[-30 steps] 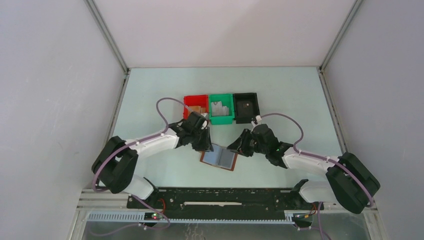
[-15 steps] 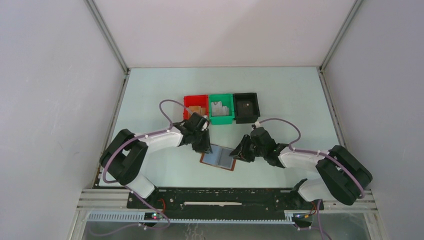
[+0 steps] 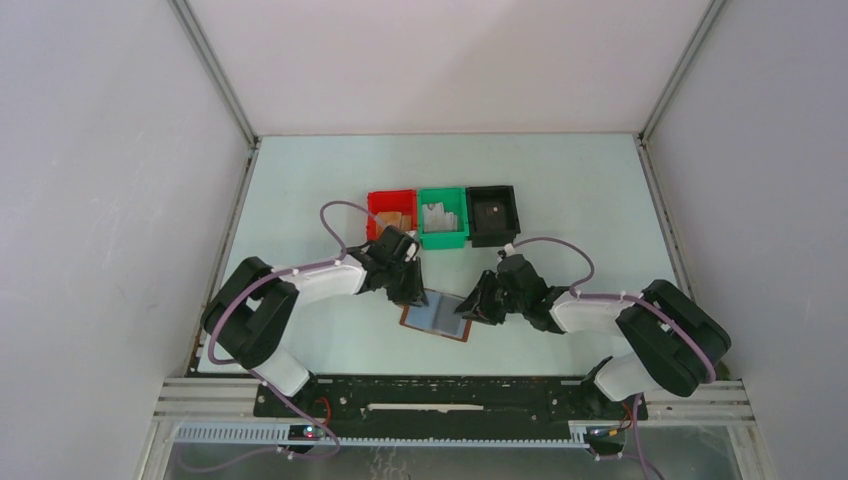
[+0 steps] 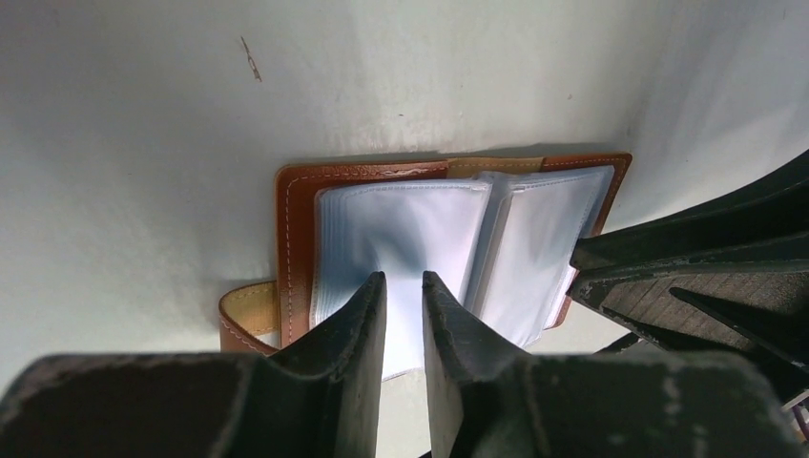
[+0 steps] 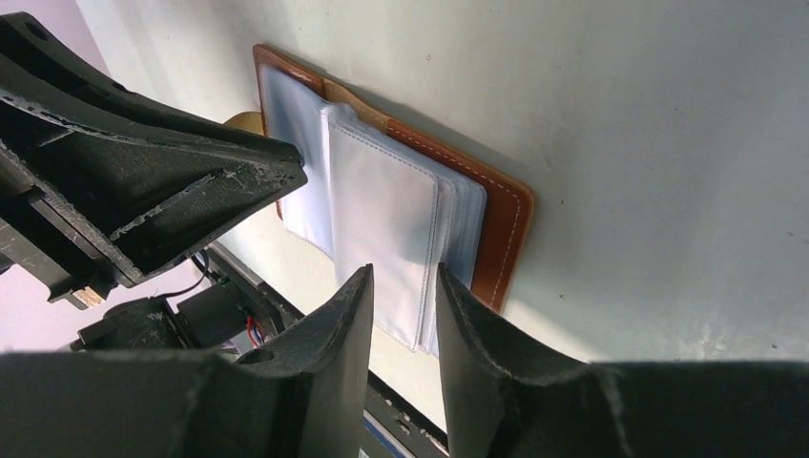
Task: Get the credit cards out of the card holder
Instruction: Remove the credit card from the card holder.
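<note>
The card holder (image 3: 437, 316) lies open and flat on the table, brown leather with pale clear sleeves (image 4: 401, 219) fanned across both panels. Its side tab (image 4: 243, 320) sticks out at the left. No credit cards show; anything in the sleeves is hidden. My left gripper (image 3: 412, 293) hangs low over the far-left panel, its fingertips (image 4: 403, 277) a narrow gap apart with only the sleeve visible beneath. My right gripper (image 3: 470, 305) is at the right panel (image 5: 382, 210), its jaws (image 5: 405, 272) slightly apart above the sleeve edges, nothing between them.
Behind the card holder, a red bin (image 3: 390, 212), a green bin (image 3: 442, 217) and a black bin (image 3: 493, 213) stand in a row. The two grippers are close together, the right one's fingers (image 4: 687, 277) crowding the left wrist view. The black base rail (image 3: 450, 395) runs along the near edge.
The right gripper has come down onto the card holder's right panel, its arm folding in. The left arm's elbow has shifted right. The card holder has not moved.
</note>
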Robot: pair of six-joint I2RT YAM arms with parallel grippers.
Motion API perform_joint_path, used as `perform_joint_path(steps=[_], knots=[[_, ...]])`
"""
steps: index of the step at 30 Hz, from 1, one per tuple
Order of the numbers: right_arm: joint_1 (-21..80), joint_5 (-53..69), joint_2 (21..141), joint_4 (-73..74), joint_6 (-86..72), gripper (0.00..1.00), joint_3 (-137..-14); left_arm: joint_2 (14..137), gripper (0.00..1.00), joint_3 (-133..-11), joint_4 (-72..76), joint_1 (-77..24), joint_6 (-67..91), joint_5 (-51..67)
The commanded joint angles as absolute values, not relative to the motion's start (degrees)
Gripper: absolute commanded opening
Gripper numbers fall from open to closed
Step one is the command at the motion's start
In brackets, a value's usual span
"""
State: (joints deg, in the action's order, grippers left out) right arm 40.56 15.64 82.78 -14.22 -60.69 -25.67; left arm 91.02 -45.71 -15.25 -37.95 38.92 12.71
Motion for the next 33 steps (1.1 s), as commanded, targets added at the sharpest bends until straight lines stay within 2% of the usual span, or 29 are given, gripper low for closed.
perform_joint_path(steps=[1, 24, 33], knots=[[41.4, 15.7, 83.8, -16.0, -60.6, 0.39, -27.8, 93.1, 0.26, -42.9, -15.7, -38.0, 38.8, 11.7], [43.5, 16.1, 84.0, -14.9, -59.0, 0.37, -32.8, 92.6, 0.25, -42.4, -14.9, -38.4, 39.0, 12.2], [44.5, 17.8, 88.6, -14.9, -57.7, 0.38, -38.8, 84.1, 0.29, -45.5, -23.6, -37.6, 37.0, 6.0]])
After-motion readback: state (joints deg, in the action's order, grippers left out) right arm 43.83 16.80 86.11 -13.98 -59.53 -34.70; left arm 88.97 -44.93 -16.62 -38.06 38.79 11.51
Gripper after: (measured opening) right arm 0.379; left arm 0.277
